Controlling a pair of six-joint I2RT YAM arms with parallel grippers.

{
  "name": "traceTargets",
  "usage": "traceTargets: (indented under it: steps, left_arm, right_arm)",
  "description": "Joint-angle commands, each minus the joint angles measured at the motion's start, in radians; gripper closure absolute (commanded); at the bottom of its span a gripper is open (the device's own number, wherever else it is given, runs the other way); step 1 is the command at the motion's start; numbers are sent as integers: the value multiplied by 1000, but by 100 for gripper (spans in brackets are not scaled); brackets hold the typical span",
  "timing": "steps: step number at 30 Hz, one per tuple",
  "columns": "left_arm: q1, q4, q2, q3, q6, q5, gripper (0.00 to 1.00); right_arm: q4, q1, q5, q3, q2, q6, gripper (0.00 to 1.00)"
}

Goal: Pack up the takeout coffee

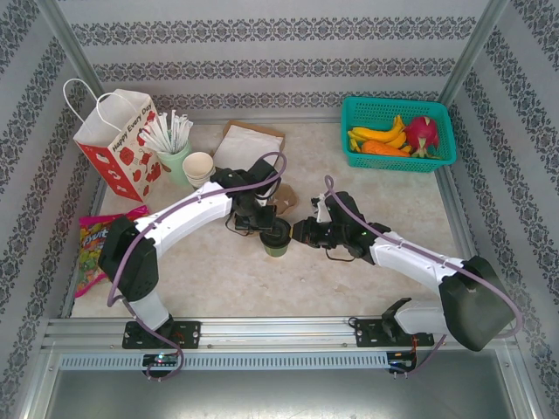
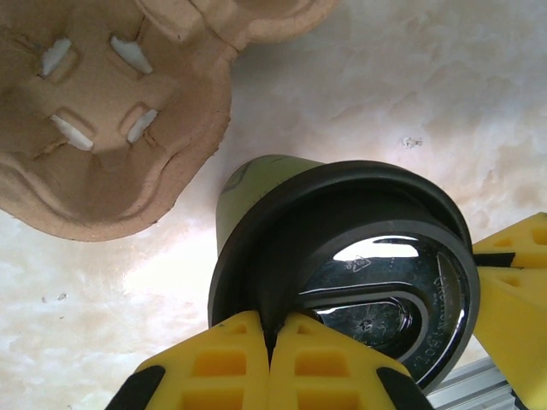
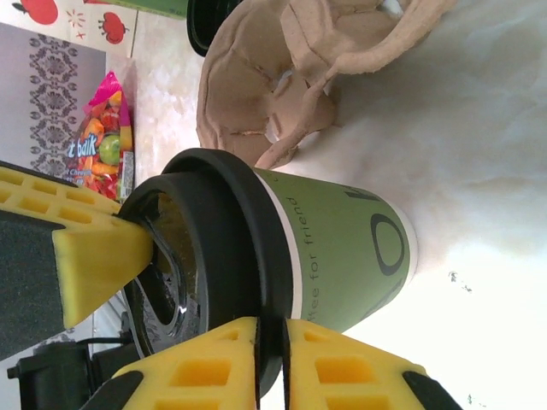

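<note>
Both arms are reaching inward, elbows bent, meeting at the middle of the table (image 1: 218,279), where the cup (image 1: 277,241) is standing upright beside a pulp carrier (image 2: 102,128). The left gripper (image 2: 270,342) is shut and pressing on its black lid (image 2: 282,248), and the right gripper is at the lid's rim on a different side.

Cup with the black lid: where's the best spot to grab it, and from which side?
Probably the green wall of the cup, just under the lid, from the near side: it stands upright, and the carrier crowds its far side.
</note>
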Motion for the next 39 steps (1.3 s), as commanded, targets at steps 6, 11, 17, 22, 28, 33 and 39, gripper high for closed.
traceTargets:
  steps: [6, 11, 17, 22, 28, 33, 39]
  left_arm:
    - [-15, 36, 183, -280, 9, 49, 100]
    - [-6, 36, 234, -274, 27, 48, 100]
    - [-6, -124, 136, -24, 98, -116, 100]
    - [-19, -168, 99, 151, 163, -149, 100]
    - [-30, -192, 125, 231, 241, -125, 100]
    - [-36, -163, 121, 243, 293, -120, 100]
    - [-37, -153, 129, 234, 308, -118, 100]
  right_arm:
    - [-366, 36, 167, -118, 164, -33, 85]
    - [-297, 26, 92, -59, 100, -26, 79]
    - [-181, -49, -47, 36, -9, 14, 71]
    - [-165, -125, -156, 87, -52, 8, 69]
    - [-162, -188, -223, 108, -19, -10, 65]
    - [-180, -204, -303, 186, 82, -41, 60]
    - [-204, -205, -345, 272, 212, -67, 60]
